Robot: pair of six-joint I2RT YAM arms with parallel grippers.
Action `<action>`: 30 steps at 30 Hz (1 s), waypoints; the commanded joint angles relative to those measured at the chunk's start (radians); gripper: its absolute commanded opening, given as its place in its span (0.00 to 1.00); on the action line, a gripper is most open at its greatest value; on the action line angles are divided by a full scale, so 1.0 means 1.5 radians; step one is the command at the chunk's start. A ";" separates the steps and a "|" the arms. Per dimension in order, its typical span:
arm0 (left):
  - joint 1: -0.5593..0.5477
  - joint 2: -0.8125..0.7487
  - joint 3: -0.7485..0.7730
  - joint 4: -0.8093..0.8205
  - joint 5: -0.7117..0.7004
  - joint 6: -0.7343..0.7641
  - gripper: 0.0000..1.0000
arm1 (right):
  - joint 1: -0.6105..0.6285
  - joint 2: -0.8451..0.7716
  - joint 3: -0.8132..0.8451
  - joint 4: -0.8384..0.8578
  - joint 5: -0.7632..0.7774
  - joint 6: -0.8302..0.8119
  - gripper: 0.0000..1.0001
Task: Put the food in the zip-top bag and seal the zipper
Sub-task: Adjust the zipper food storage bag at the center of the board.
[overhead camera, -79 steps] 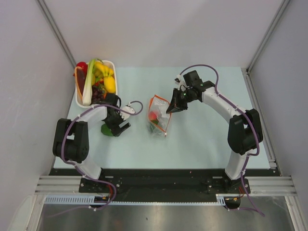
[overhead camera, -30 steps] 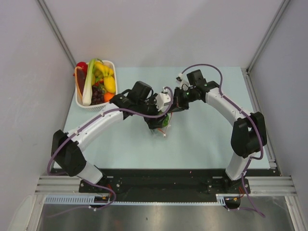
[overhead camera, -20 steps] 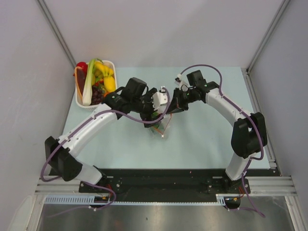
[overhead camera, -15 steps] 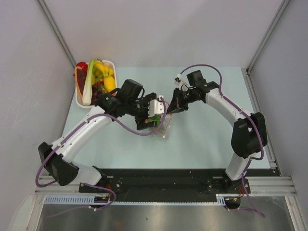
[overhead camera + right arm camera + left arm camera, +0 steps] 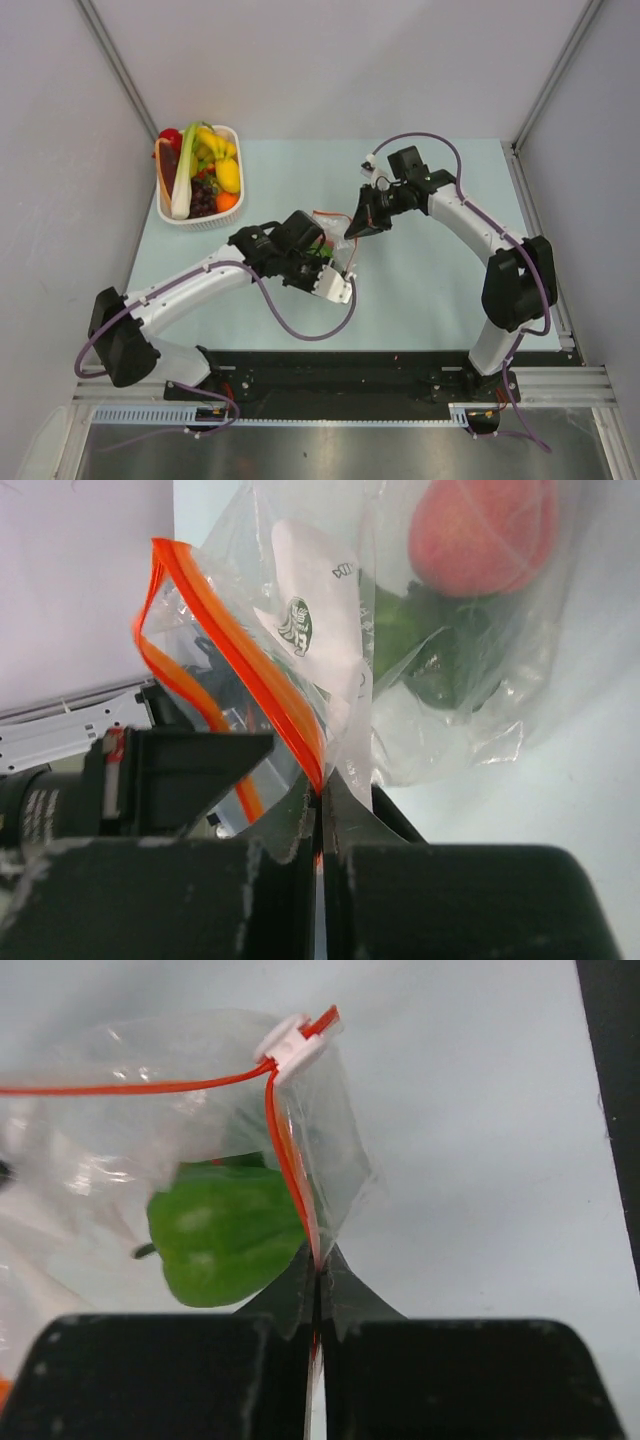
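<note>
The clear zip-top bag (image 5: 338,245) lies mid-table between both arms, its mouth held apart. My left gripper (image 5: 318,1265) is shut on the orange-red zipper (image 5: 285,1150) a little short of the white slider (image 5: 292,1045). A green pepper (image 5: 230,1235) sits inside the bag. My right gripper (image 5: 320,780) is shut on the opposite orange rim (image 5: 235,650). A red round food (image 5: 480,530) and dark green leaves (image 5: 440,655) lie deeper in the bag. From above, the left gripper (image 5: 330,262) is at the bag's near side and the right gripper (image 5: 352,228) at its far right.
A white basket (image 5: 200,222) at the back left holds more food (image 5: 228,175): yellow, orange, purple and a long green-white stalk. Grey walls close in both sides. The table's black near edge (image 5: 610,1110) runs along the right of the left wrist view.
My left arm swung from above the bag round to its near side and its jaws closed on the zipper strip. The right gripper kept its hold on the rim.
</note>
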 commanded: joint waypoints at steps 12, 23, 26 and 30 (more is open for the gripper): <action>-0.026 -0.025 0.099 0.032 0.052 -0.223 0.00 | 0.024 -0.058 0.035 -0.081 0.151 -0.175 0.00; 0.291 -0.047 0.190 0.121 0.200 -0.535 1.00 | 0.030 -0.033 0.037 -0.078 0.148 -0.162 0.00; 0.403 -0.020 0.185 0.200 0.129 -0.615 1.00 | 0.031 -0.034 0.040 -0.075 0.137 -0.153 0.00; 0.482 0.077 0.249 0.204 -0.015 -0.699 0.99 | 0.032 -0.034 0.035 -0.072 0.141 -0.146 0.00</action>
